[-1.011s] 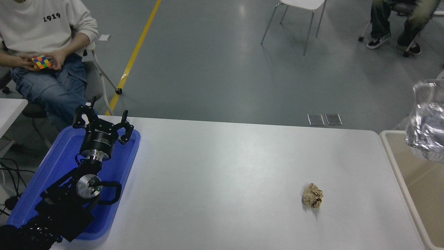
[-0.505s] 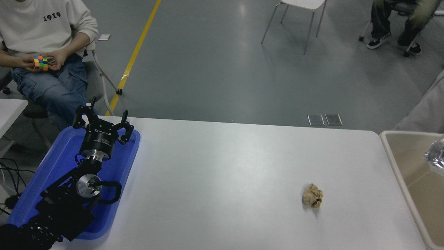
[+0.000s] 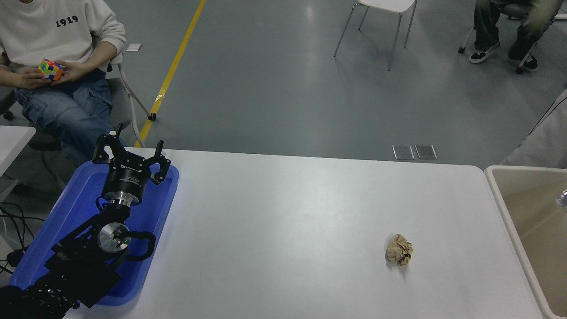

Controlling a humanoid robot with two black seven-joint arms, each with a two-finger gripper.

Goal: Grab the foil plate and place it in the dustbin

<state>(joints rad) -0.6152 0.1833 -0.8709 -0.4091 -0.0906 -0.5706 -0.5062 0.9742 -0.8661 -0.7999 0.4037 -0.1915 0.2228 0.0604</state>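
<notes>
The beige dustbin (image 3: 509, 208) stands at the table's right end, its tan inside partly in view. Only a small shiny corner of the foil plate (image 3: 563, 198) shows at the picture's right edge, inside the dustbin. My left gripper (image 3: 131, 153) is open and empty, parked over the blue tray at the lower left. My right arm and gripper are out of view.
A blue flat tray (image 3: 66, 212) lies under the left arm. A crumpled brown paper ball (image 3: 399, 255) lies on the white table (image 3: 288, 212) at the front right. A seated person (image 3: 57, 53) with a colour cube is at the far left. A grey sleeve (image 3: 545, 141) shows beyond the bin.
The foil plate was held above the dustbin at the right edge; it has dropped down into the bin and almost out of view. The left arm has not moved.
</notes>
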